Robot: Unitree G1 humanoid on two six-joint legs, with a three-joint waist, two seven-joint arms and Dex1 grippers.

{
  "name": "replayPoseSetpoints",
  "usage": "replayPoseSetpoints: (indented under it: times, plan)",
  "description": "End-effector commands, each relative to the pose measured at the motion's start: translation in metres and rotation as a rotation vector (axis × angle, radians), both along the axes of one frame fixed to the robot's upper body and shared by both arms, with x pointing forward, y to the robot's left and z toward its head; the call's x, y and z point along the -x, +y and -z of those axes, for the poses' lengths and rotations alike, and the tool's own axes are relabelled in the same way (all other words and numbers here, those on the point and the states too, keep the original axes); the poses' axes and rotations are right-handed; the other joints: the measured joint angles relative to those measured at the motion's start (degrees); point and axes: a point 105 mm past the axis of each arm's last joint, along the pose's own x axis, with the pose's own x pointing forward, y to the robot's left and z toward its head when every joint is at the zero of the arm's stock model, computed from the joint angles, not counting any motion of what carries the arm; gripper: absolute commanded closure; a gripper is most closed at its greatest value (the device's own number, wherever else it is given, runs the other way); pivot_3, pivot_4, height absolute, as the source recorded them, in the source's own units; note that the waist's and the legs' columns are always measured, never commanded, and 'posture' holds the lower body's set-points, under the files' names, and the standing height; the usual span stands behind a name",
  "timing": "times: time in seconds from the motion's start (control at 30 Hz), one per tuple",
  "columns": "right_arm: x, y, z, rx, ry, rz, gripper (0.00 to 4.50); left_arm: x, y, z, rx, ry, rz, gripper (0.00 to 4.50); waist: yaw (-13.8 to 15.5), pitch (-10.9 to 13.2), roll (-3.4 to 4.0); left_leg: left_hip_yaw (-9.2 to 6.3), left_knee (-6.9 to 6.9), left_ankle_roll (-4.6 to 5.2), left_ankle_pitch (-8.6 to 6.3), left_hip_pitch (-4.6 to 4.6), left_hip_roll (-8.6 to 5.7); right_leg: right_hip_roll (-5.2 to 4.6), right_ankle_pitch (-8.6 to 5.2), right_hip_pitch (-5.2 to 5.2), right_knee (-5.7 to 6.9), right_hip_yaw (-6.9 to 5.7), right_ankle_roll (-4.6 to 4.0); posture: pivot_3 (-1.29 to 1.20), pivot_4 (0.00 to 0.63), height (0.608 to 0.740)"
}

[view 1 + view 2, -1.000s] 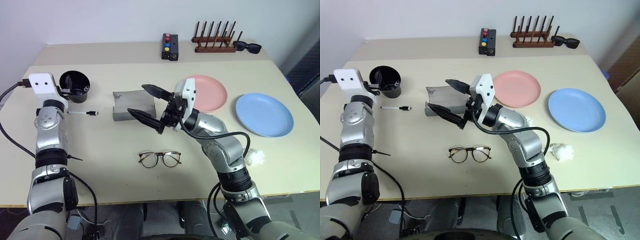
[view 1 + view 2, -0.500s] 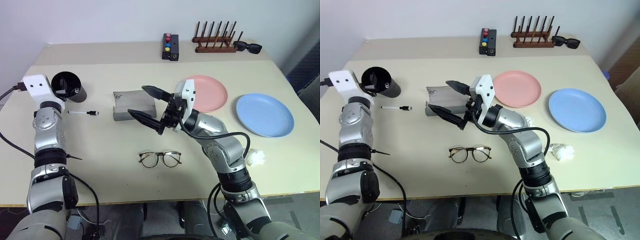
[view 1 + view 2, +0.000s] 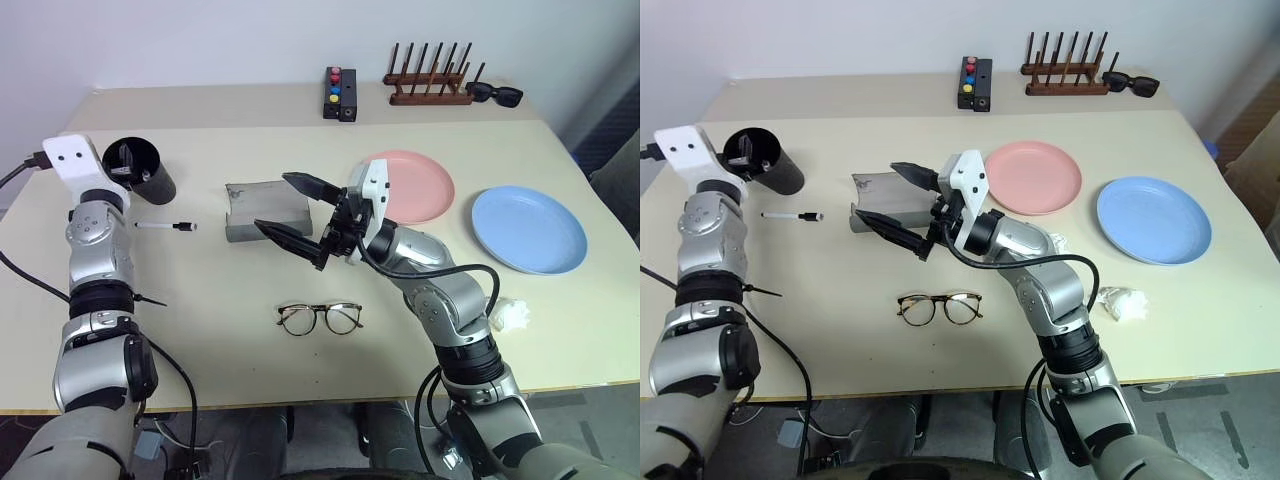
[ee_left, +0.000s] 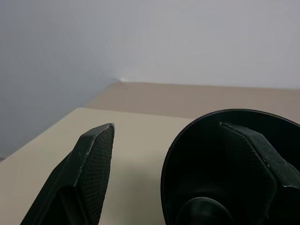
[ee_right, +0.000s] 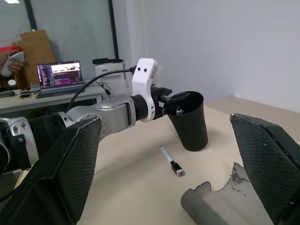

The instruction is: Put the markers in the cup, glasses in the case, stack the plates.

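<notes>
The black cup leans over at the table's far left, its rim turned toward my left gripper. That gripper is open, with one finger inside the cup and the other finger outside, a gap showing between it and the wall. A dark, silvery-tipped marker pokes up at the rim. The white marker lies on the table just in front of the cup. My right gripper hovers open and empty over the grey case. The glasses lie nearer the table's front edge. The pink plate and the blue plate lie apart on the right.
A wooden rack, black sunglasses and a small box with coloured buttons stand along the back edge. A crumpled white tissue lies in front of the blue plate.
The cup stood upright a second ago and now leans with its rim toward my left gripper. The right arm has not moved.
</notes>
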Motion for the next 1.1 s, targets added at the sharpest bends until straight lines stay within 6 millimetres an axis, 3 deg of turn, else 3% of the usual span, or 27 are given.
replayPoseSetpoints:
  times: [0.03, 1.1]
  plan:
    - [0.008, 0.002, -0.013, -0.035, -0.044, -0.027, 0.00, 0.001, 0.006, -0.019, 0.005, -0.059, -0.016, 0.91, -0.01, 0.00, 0.00, 0.00, 0.00, 0.00, 0.00, 0.00, 0.00, 0.00, 0.00, 0.00, 0.00, 0.00, 0.00, 0.00, 0.150, 0.739]
    - [0.011, 0.003, -0.012, -0.036, -0.041, -0.030, 0.00, -0.005, 0.006, -0.038, 0.016, -0.115, -0.023, 0.91, -0.01, 0.00, 0.00, 0.00, 0.00, 0.00, 0.00, 0.00, 0.00, 0.00, 0.00, 0.00, 0.00, 0.00, 0.00, 0.00, 0.150, 0.739]
